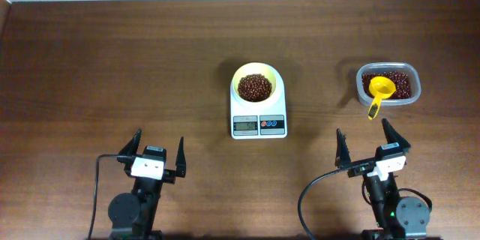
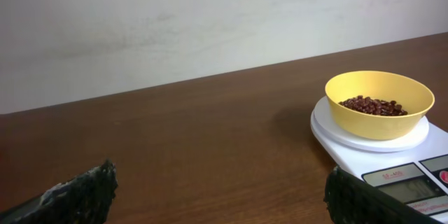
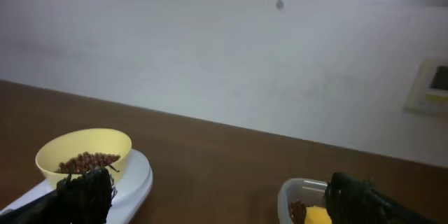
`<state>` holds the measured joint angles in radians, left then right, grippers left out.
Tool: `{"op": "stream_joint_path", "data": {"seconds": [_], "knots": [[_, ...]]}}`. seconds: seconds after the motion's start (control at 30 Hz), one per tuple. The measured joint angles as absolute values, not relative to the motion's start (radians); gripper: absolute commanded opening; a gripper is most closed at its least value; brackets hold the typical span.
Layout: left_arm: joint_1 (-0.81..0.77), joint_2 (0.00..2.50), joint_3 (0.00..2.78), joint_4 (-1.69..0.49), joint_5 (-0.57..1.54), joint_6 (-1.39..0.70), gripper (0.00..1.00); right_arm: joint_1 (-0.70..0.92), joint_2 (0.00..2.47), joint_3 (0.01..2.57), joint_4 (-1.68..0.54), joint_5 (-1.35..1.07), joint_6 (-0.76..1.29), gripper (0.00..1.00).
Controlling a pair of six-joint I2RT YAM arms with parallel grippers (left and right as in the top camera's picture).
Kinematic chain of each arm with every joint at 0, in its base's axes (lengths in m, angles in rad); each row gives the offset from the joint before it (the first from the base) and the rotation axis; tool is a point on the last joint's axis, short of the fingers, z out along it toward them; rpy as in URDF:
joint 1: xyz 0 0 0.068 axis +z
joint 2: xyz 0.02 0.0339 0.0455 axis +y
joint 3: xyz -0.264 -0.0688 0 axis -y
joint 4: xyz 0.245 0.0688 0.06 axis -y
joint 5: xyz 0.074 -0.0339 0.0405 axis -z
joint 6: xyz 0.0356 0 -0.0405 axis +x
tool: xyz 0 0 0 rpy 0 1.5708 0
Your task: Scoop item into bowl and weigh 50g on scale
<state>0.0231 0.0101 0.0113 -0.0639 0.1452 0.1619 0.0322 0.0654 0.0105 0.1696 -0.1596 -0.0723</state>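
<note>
Claws: two. My left claw (image 1: 160, 136) and my right claw (image 1: 362, 126) both have their fingers spread wide apart with nothing between them.
Claw places: both sit at the near side of the desk (image 1: 112, 60), left claw near-left of the scale, right claw near the tub.
Scale: one (image 1: 259, 126), white, mid-desk, between my two arms and farther out.
Scale face: one grey display (image 1: 245, 125) and two buttons (image 1: 273, 125), red and blue. I cannot read the figures.
Bowl: one (image 1: 235, 81), yellow, standing on the scale's far half.
Beans: two lots. One heap (image 1: 255, 88) lies in the bowl and more lie in the tub.
Tub: one (image 1: 415, 94), clear plastic, on the desk well right of the scale.
Scoop: one (image 1: 380, 88), yellow, its cup on the tub's beans. Its handle sticks out over the near rim toward my right claw, without touching it.
Overhead only: both claws together, the whole scale face, and the scoop's handle.
Left wrist only: the bowl side-on, beans low inside it well under the rim, seated on the scale's round white plate. The tub and scoop are out of view.
Right wrist only: bowl at far left and tub corner with a yellow bit of scoop at bottom right, both partly behind my dark fingers. It also shows a pale wall (image 3: 210, 63) behind the desk. The picture is blurred.
</note>
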Motion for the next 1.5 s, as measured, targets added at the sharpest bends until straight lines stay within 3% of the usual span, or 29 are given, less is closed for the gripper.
{"op": "stream_joint_path", "data": {"seconds": [0.4,1.5], "knots": [[0.023,0.01,0.011,-0.064,0.145,0.162,0.99,0.065,0.014,0.01,-0.07,0.019,0.081,0.99],[0.023,0.01,0.011,-0.064,0.145,0.162,0.99,0.065,0.014,0.01,-0.074,0.01,-0.005,0.99]]}}
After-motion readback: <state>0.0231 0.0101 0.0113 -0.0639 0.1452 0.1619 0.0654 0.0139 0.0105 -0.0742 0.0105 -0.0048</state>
